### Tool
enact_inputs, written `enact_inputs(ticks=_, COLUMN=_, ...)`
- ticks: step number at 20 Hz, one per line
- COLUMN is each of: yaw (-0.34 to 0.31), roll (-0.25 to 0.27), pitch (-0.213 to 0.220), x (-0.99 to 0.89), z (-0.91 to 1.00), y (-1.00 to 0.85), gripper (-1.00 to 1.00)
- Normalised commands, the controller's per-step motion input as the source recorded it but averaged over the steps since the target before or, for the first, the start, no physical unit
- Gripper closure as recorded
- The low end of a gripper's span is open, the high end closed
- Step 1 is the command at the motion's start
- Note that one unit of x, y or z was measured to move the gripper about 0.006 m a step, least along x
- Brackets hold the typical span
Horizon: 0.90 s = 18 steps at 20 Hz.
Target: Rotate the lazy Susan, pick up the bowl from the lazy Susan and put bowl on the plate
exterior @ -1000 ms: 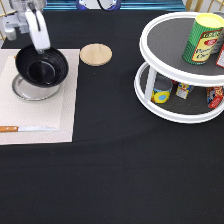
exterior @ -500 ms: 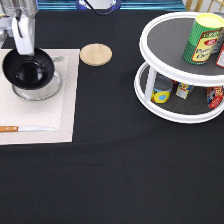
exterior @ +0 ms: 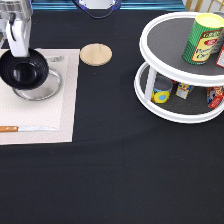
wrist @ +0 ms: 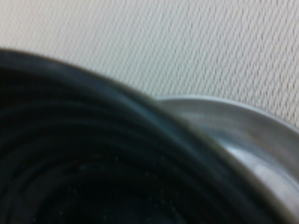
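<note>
The glossy black bowl (exterior: 23, 69) hangs at the exterior view's left, over the left part of the silver plate (exterior: 46, 88), which lies on a beige placemat (exterior: 55, 115). My gripper (exterior: 19, 49) is shut on the bowl's far rim and holds it, reaching down from the exterior view's top. The bowl hides much of the plate. The wrist view shows the bowl's ringed inside (wrist: 78, 160) close up, with the plate's rim (wrist: 236, 135) beside it. The white two-tier lazy Susan (exterior: 170, 114) stands at the exterior view's right, far from the gripper.
A round wooden coaster (exterior: 95, 54) lies just right of the placemat. A knife (exterior: 25, 129) lies on the placemat's near part. A green and yellow can (exterior: 202, 39) stands on the lazy Susan's top tier, and a small can and some small boxes on its lower tier.
The gripper and the bowl have moved toward the exterior view's left, from centred over the plate to over its left part. More of the plate's right rim shows.
</note>
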Motion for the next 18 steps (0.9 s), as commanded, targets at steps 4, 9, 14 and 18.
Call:
enact_inputs(ticks=4, yaw=-0.014, roll=0.000, pitch=-0.014, x=-0.41, z=-0.22, y=0.00, gripper=1.00)
enact_inputs(ticks=9, yaw=-0.011, roll=0.000, pitch=-0.022, x=-0.38, z=-0.29, y=0.03, gripper=1.00)
enact_inputs(ticks=14, yaw=0.000, roll=0.000, pitch=-0.006, x=-0.05, z=-0.25, y=0.08, gripper=1.00)
enact_inputs(ticks=18, yaw=0.000, roll=0.000, pitch=0.000, x=0.04, z=-0.12, y=0.00, gripper=1.00)
